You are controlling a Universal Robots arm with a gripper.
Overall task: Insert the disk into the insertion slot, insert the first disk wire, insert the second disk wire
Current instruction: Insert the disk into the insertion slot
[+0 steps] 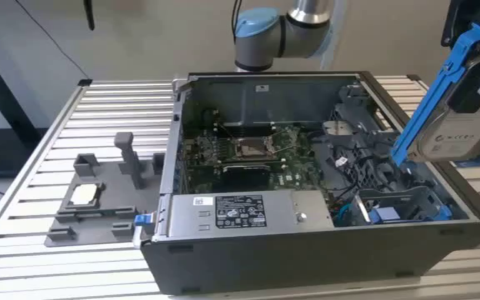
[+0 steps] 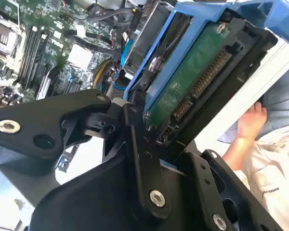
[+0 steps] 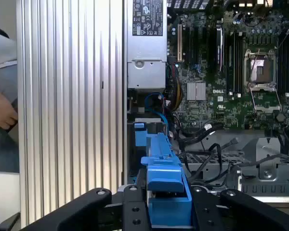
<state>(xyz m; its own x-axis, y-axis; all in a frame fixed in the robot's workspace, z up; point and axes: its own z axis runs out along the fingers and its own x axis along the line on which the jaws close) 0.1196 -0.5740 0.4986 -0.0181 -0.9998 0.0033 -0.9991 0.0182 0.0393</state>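
We find the disk held aloft over the exterior view's right rim of the computer case. It is steeply tilted, with its blue bracket turned toward the case interior. It hangs well apart from the insertion slot, which lies below it in the front corner of the case on the exterior view's right. The disk is not yet in the slot, and its connector edge is bare in the second wrist view, with no wire attached. Our judgement of the risks is as follows. The disk sits at a steep angle to the cage, so a descent without levelling could jam a bracket tab on the cage wall. Loose cables lie just beside the slot mouth and could be trapped under the drive. The hold is at one end of a long body, so a knock against the case rim could twist the disk in the grip. A person's hand is near the table edge beside the case and could come within the arm's path. The gripper is closed onto the disk. In the first wrist view its black fingers stand on either side of the blue bracket, spread no wider than its thickness. They pinch it and touch nothing else that we can see.
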